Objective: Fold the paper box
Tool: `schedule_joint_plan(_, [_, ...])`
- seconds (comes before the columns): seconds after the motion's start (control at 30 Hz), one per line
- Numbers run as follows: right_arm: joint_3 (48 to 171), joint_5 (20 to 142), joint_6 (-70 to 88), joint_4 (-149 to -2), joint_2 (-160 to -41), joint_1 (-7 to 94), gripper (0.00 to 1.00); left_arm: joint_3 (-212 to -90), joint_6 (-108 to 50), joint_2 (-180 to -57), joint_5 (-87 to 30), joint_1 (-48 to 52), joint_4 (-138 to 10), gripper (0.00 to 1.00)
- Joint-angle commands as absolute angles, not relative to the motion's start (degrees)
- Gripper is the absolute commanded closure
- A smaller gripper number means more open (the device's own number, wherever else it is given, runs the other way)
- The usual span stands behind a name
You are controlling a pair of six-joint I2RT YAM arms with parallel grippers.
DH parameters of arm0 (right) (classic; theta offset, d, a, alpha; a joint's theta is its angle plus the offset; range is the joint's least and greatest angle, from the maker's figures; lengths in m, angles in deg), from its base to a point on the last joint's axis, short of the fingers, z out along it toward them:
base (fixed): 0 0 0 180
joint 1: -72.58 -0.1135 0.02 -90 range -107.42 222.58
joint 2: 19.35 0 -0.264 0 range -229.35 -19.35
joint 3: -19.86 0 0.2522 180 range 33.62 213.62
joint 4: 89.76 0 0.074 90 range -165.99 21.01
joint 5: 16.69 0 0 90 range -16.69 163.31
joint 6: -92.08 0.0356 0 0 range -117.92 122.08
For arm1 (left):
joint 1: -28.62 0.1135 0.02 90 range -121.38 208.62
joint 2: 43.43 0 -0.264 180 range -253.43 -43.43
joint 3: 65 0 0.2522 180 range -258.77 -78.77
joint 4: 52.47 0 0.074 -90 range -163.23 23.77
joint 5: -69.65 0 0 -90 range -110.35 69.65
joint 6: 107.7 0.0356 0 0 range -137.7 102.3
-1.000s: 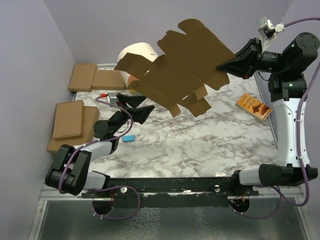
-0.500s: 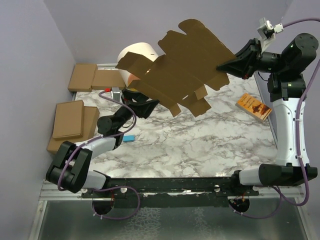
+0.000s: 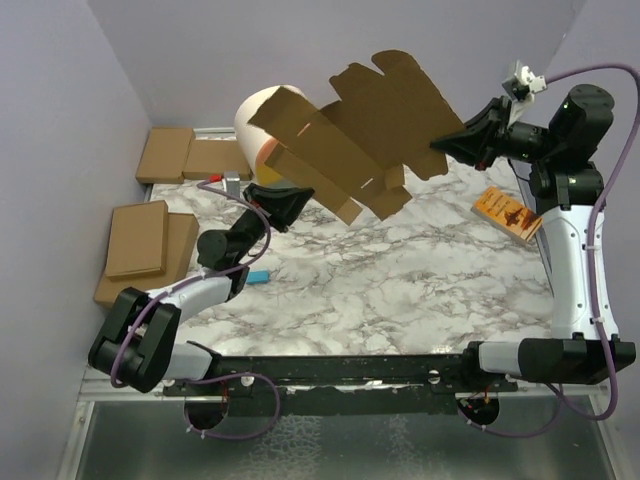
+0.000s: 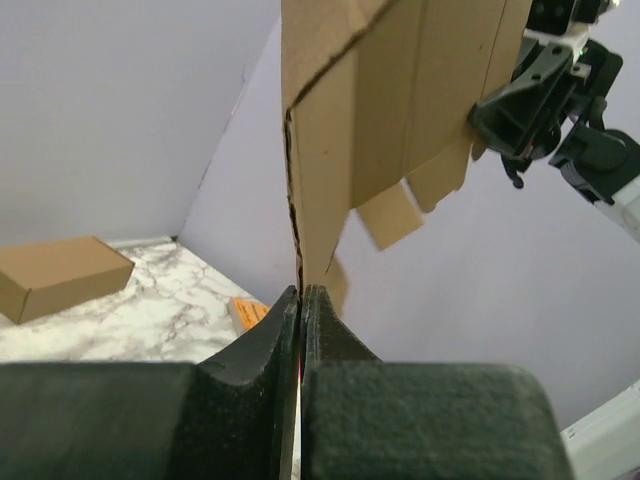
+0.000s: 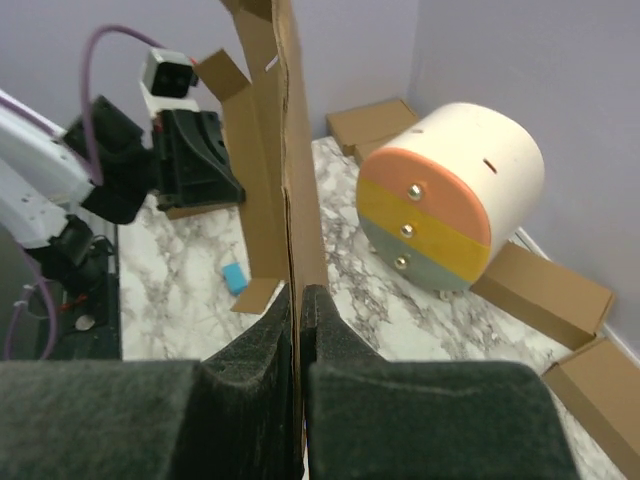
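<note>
The paper box (image 3: 350, 130) is an unfolded die-cut sheet. It is held in the air above the tabletop (image 3: 400, 270), in front of the striped drum (image 3: 256, 112) and partly covering it in the overhead view. The right end effector (image 5: 297, 290) is clenched on the sheet's edge farthest from the drum. The left end effector (image 4: 300, 292) is clamped on a lower edge on the drum's side, and the card rises straight up from between its fingers.

The sheet looks light and thin. It is probably stiff across each panel but ready to hinge at every score line, and the small flaps below the drum's level hang loose. Such card likely creases or tears at the slots if the two grips pull apart or twist against each other. The safer holds seem to be on the broad panels close to a fold line, not on the narrow tabs. A flat pinch should be enough, since the surface looks matte and unlikely to slip.
</note>
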State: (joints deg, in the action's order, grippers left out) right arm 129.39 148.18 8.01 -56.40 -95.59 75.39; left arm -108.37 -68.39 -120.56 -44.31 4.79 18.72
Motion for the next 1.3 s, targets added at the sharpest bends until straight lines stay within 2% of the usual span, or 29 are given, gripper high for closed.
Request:
schedule_joint_plan(0.0, [118.7, 140.8, -3.7, -49.3, -92.4, 75.7, 0.99, -109.2, -69.0, -116.0, -37.2, 2.3, 4.0, 1.00])
schedule_joint_plan(0.13, [109.4, 139.4, -7.7, -48.7, -89.8, 75.7, 0.99, -114.9, -72.0, -116.1, -31.7, -1.3, -20.6, 1.00])
schedule_joint_plan(0.4, [97.2, 138.0, -12.7, -46.4, -87.4, 75.6, 0.99, -123.5, -74.4, -122.4, -21.6, -7.8, -49.6, 1.00])
schedule_joint_plan(0.67, [87.1, 138.7, -12.1, -50.2, -88.1, 75.7, 0.99, -125.6, -75.8, -128.7, -19.9, -9.1, -58.5, 1.00])
schedule_joint_plan(1.03, [82.6, 136.7, -13.3, -51.0, -95.4, 75.7, 0.99, -125.5, -76.5, -133.5, -21.6, -9.3, -57.6, 1.00])
schedule_joint_plan(1.23, [82.2, 132.3, -13.3, -51.5, -97.2, 75.7, 0.99, -124.4, -77.1, -133.6, -23.1, -9.3, -55.9, 0.94])
schedule_joint_plan(1.27, [82.3, 132.0, -13.4, -51.4, -97.5, 75.7, 0.99, -124.1, -77.3, -133.6, -23.4, -9.3, -55.6, 0.91])
